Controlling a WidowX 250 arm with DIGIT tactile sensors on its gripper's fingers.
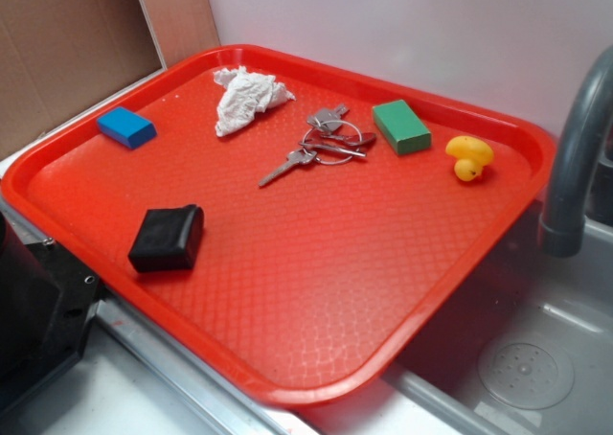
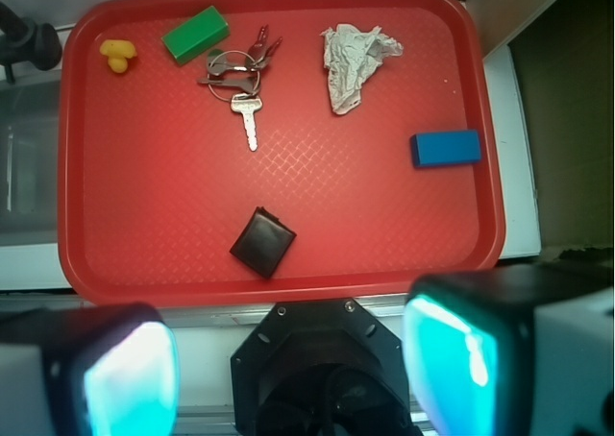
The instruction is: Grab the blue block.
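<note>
Currently the blue block lies flat at the upper left of the exterior frame, just inside the raised rim of the red tray; in the wrist view it sits at the right side, close to the tray's right edge, long side running across the frame. Bare tray floor surrounds it on every side, with the widest open stretch toward the tray's middle and only a narrow strip between it and the rim. The crumpled white tissue is its nearest neighbour, apart from it. A black pouch rests near the tray's lower edge in the wrist view, well apart from the block. The keys on a ring, the green block and the yellow rubber duck lie toward the far side, well away. The hand hangs at the bottom of the wrist frame, outside the tray's near rim, its two fingers spread wide apart with nothing between them. A grey faucet curves up at the right edge of the exterior frame, beside the tray over a sink.
</note>
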